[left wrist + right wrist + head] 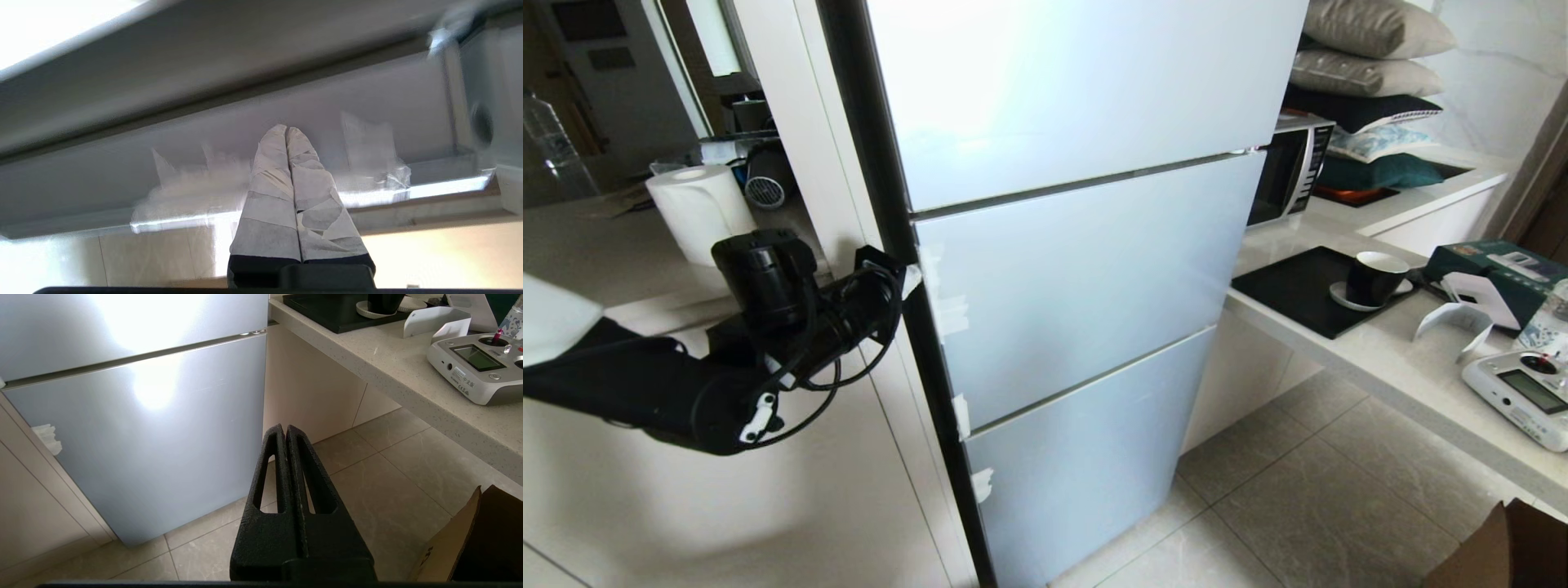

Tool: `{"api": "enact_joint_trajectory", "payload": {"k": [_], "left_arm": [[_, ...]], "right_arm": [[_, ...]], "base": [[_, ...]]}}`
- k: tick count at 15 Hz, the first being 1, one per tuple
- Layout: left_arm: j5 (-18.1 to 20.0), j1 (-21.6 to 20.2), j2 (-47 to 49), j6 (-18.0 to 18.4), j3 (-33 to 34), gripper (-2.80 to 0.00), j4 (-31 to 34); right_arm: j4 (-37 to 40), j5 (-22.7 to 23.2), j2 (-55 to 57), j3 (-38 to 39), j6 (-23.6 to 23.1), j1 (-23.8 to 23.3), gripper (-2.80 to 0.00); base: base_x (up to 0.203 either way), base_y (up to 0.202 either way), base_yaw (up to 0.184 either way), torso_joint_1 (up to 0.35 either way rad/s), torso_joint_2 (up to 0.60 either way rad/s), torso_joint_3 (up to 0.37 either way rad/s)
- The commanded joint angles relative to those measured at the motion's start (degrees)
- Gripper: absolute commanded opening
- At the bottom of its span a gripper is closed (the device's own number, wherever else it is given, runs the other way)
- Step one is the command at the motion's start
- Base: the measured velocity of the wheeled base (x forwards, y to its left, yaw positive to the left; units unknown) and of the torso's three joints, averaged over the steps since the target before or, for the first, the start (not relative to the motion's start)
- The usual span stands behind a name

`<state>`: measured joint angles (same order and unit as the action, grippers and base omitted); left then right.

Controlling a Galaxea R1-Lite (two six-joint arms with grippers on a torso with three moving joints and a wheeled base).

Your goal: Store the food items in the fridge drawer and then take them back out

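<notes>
The fridge stands closed, showing three frosted pale-blue door panels; the middle panel has white tape scraps along its left edge. The fridge drawer and the food items are hidden. My left gripper is at the left edge of the middle panel. In the left wrist view the left gripper is shut, and its tape-wrapped fingers point at the door's side edge between tape scraps, holding nothing. My right gripper is shut and empty, hanging low over the floor tiles before the bottom panel.
A counter at the right carries a black tray, a dark cup, a grey remote controller and a microwave. A paper towel roll stands at the left. A cardboard box sits on the floor.
</notes>
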<state>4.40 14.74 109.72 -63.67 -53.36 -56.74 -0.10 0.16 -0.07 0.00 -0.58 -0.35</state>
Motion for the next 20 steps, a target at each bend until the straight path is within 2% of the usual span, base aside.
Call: {"api": "enact_joint_trajectory", "payload": {"k": [1,11,14,20], "left_arm": [[0.25,1.65,-1.27,-0.4,1.34,-2.8,-0.39],[-0.03,7.29,-4.42,-0.49,4.92,-2.8,-0.31],[-0.09,8.26,-7.58,-0.4,8.18,-2.8,-0.31],[0.18,13.41,-12.63,-0.22,15.49,-2.8,-0.22]], "right_arm": [[0.01,0.05,0.07,0.0,-0.03,0.0,-2.8],[0.01,0.02,0.07,0.0,-0.03,0.0,-2.8],[0.01,0.02,0.07,0.0,-0.03,0.0,-2.8],[0.01,0.02,0.07,0.0,-0.03,0.0,-2.8]], "base": [[0.0,0.0,0.0,0.0,0.0,0.0],[0.0,0.0,0.0,0.0,0.0,0.0],[0.0,0.0,0.0,0.0,0.0,0.0],[0.0,0.0,0.0,0.0,0.0,0.0]]}}
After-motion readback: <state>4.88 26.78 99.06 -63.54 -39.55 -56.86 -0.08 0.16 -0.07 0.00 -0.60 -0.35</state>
